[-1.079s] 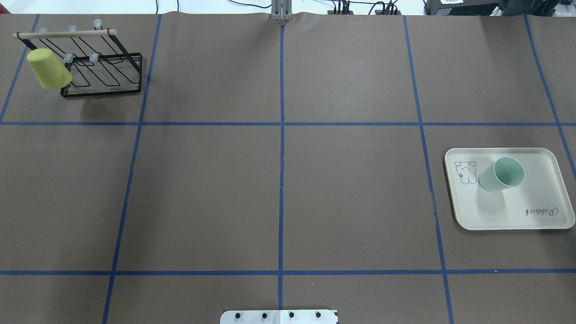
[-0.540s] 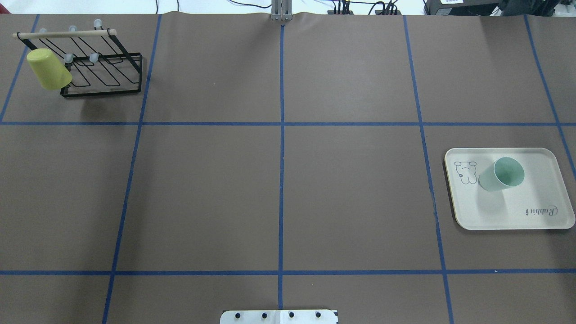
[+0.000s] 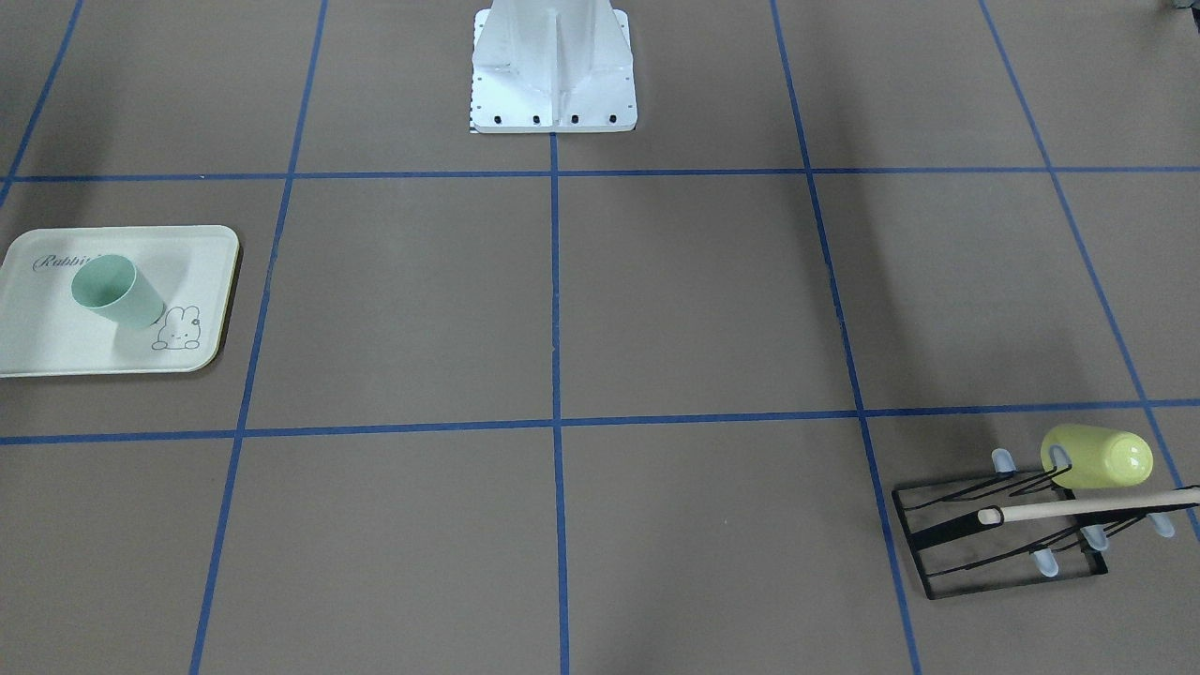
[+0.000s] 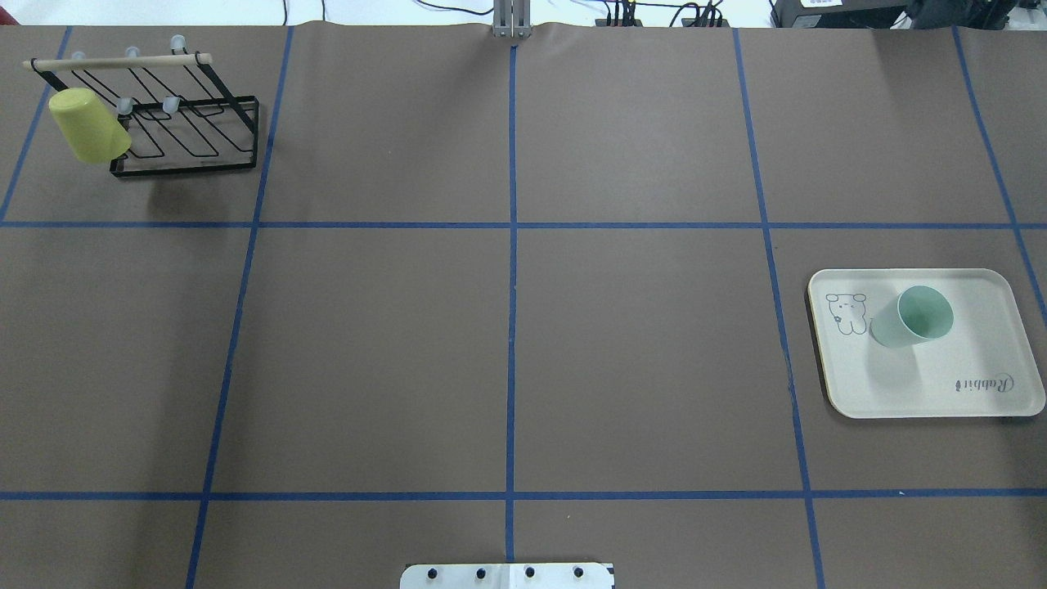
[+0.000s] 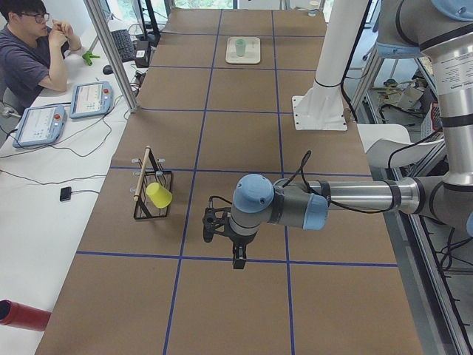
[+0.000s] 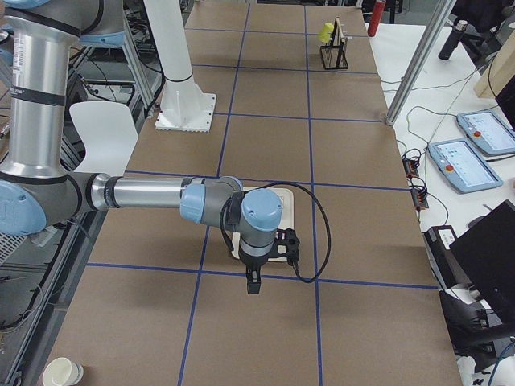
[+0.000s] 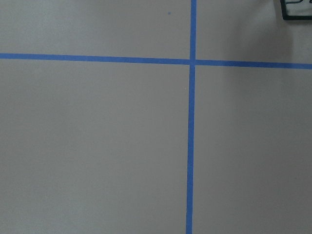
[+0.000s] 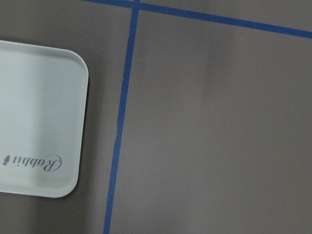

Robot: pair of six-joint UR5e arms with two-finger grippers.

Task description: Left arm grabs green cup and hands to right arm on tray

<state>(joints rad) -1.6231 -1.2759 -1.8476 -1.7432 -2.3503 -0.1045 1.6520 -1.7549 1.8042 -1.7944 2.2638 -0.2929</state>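
Change since the earlier overhead pictures: none; the green cup (image 4: 912,317), the tray (image 4: 965,360) and everything else on the table (image 4: 507,343) lie exactly as they did. Meaning for the task, as a judgement: the cup is already delivered and no move is under way, so the job looks finished or idle. Green cup: on the tray, apparently upright with mouth up, just beside the bunny drawing, untouched by either arm. Right claw (image 6: 252,286): seen only in the side view, pointing down above the table close to the tray; opening cannot be told, and nothing shows in it. Its wrist camera takes in the tray's corner with the "Rabbit" script but not the cup, so the cup sits near it and off to one side, not beneath it. Left claw (image 5: 237,262): side view only, opening cannot be told; it hangs near the black wire rack (image 4: 196,139) bearing the yellow-green cup (image 4: 88,124), well apart from the green cup.
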